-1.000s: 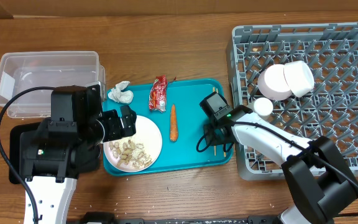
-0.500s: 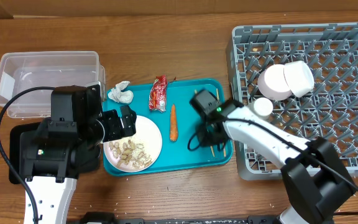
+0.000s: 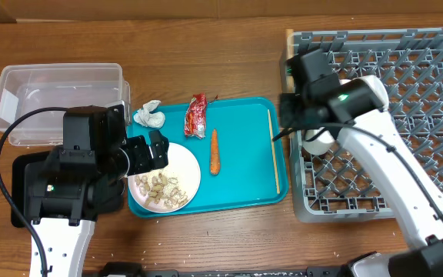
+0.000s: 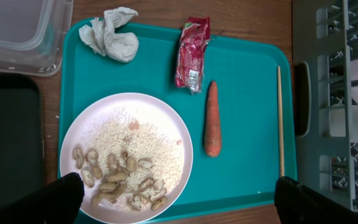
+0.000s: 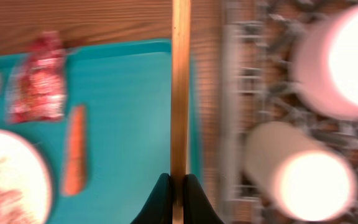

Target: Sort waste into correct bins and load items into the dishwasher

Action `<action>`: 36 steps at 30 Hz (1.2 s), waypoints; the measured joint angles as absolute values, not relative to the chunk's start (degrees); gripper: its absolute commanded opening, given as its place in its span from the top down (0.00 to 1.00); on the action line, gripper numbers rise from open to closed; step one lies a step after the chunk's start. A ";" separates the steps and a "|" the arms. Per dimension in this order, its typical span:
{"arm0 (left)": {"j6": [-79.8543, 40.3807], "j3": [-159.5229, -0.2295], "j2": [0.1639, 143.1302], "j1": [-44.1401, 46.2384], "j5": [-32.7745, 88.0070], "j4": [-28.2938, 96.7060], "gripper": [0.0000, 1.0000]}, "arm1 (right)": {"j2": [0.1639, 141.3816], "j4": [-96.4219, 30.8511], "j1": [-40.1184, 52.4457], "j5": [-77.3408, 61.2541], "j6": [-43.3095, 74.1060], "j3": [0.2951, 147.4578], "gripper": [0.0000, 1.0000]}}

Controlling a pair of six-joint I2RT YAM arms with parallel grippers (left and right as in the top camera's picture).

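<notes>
My right gripper (image 3: 291, 111) is shut on one wooden chopstick (image 5: 180, 93) and holds it over the gap between the teal tray (image 3: 244, 196) and the grey rack (image 3: 406, 115); its tip shows in the overhead view (image 3: 288, 35). A second chopstick (image 3: 274, 150) lies along the tray's right side. My left gripper (image 4: 179, 211) is open and empty over the white plate (image 4: 126, 155) of beige food scraps (image 4: 114, 180). The napkin (image 4: 112, 34), red wrapper (image 4: 191, 53) and carrot (image 4: 211, 118) lie on the tray. A bowl (image 5: 347, 56) and cup (image 5: 303, 174) sit in the rack.
The clear tub (image 3: 56, 100) stands at the far left. The black tray (image 3: 21, 185) lies in front of it, mostly under my left arm. The rack fills the right side of the table.
My right gripper has risen from the tray's right side with one chopstick and moved up-right to the rack's left edge. The other chopstick stays on the tray. The left arm has not moved.
</notes>
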State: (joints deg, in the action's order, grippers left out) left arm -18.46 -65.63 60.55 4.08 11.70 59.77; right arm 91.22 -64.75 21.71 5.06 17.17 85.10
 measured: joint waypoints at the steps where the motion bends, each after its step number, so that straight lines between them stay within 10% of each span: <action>1: -18.46 -65.63 60.55 4.08 11.70 59.79 0.00 | 91.55 -65.17 20.69 5.34 16.34 84.40 0.96; 7: -18.48 -65.65 60.55 4.08 11.70 59.79 0.00 | 94.80 -64.14 18.33 6.00 12.38 76.51 0.96; 9: -18.46 -65.63 60.55 4.08 11.70 59.81 0.00 | 95.33 -62.83 18.37 6.02 11.49 74.70 0.58; 10: -18.46 -65.63 60.55 4.08 11.70 59.79 0.00 | 95.33 -62.67 18.37 6.02 11.33 74.65 0.56; 36: -18.46 -65.63 60.55 4.08 11.70 59.79 0.00 | 99.35 -51.27 36.71 9.04 23.35 67.59 0.55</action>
State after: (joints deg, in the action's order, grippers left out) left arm -18.46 -65.63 60.55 4.08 11.70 59.79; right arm 99.35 -51.27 36.71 9.04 23.35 67.59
